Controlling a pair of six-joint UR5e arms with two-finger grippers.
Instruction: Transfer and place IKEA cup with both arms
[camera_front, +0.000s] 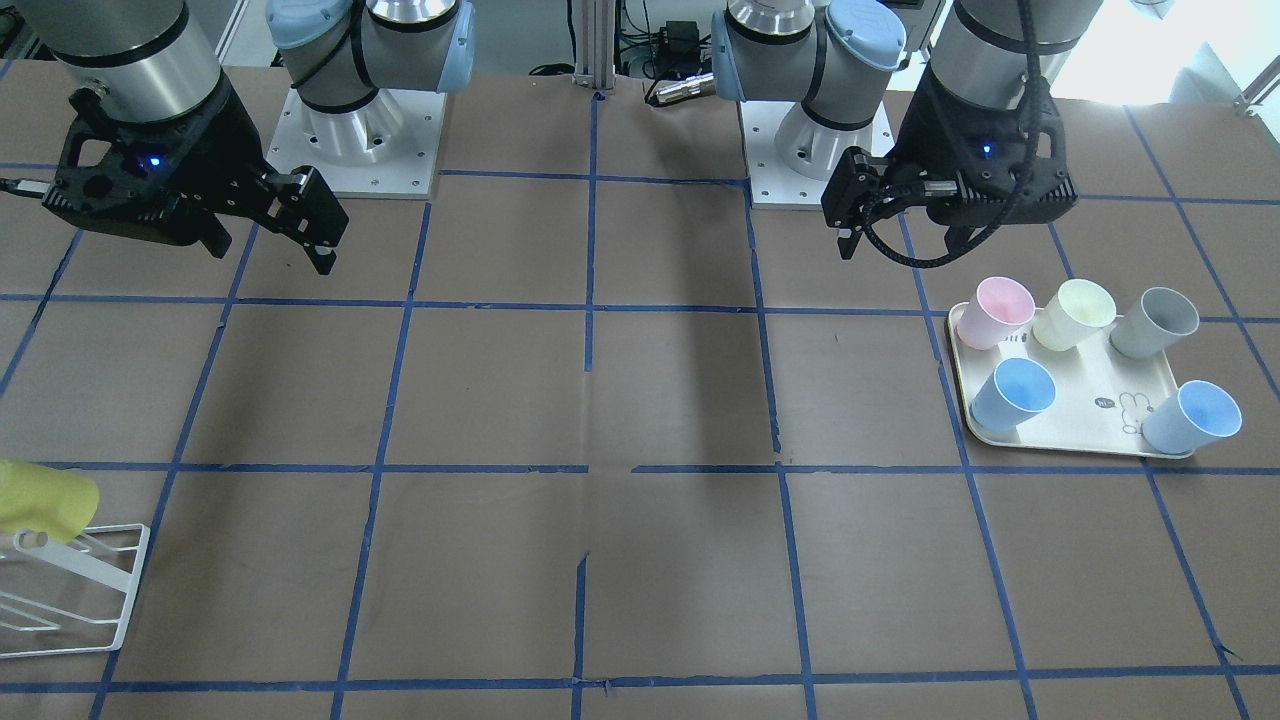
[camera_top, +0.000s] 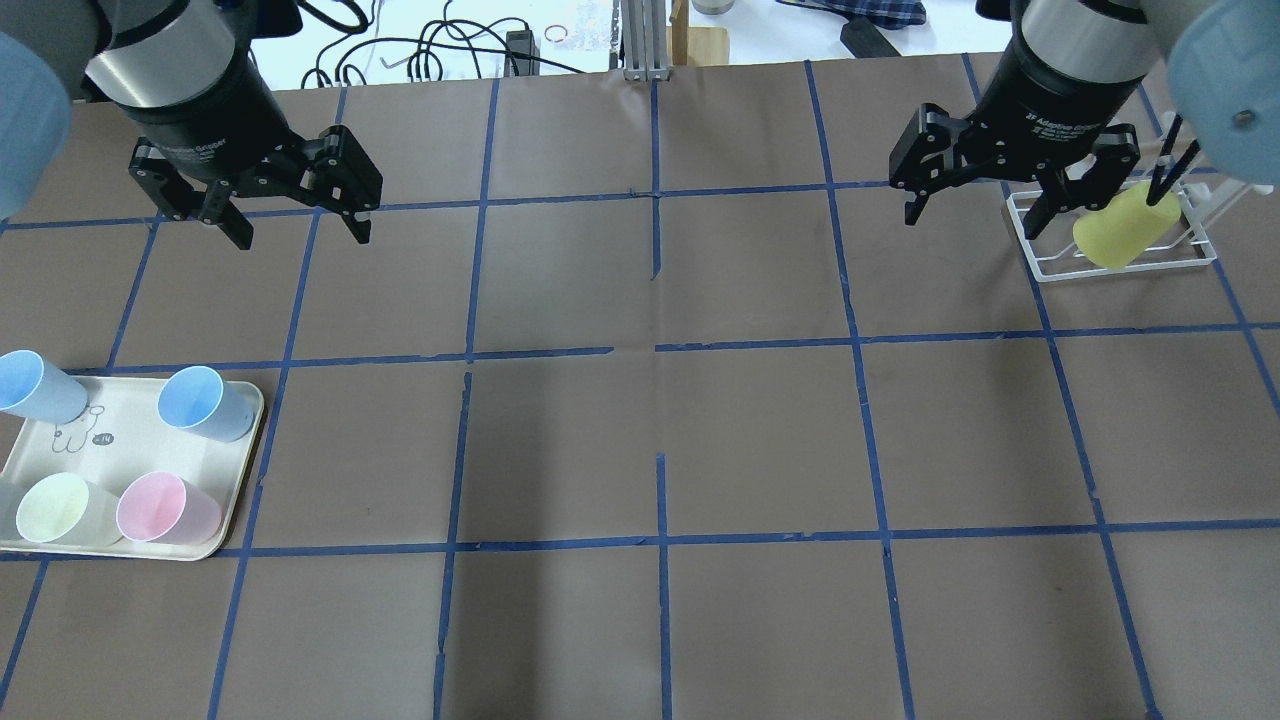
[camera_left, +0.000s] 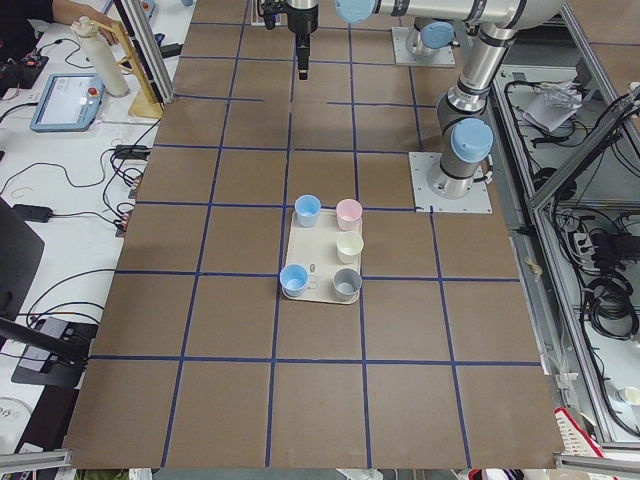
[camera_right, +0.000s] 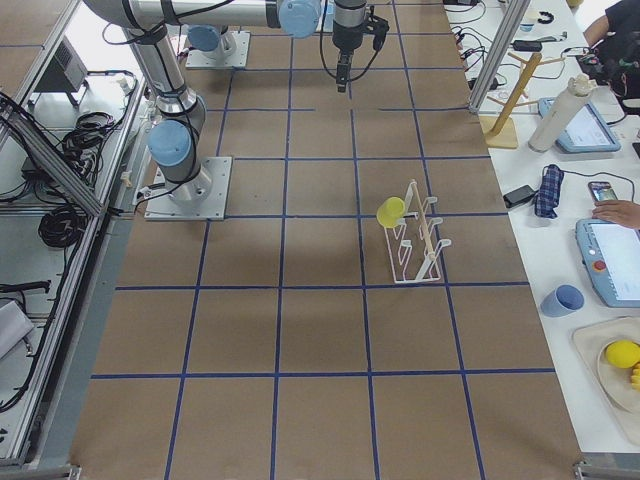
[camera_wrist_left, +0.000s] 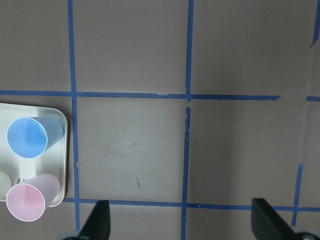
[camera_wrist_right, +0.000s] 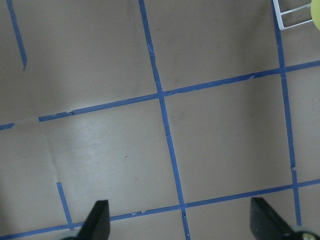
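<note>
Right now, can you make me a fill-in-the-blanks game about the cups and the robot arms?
1. The yellow cup hangs on the white wire ____.
2. The tray holds ____ cups.
3. The left gripper and right gripper hold nothing, and both are ____.

Missing words: rack; five; open.
</note>
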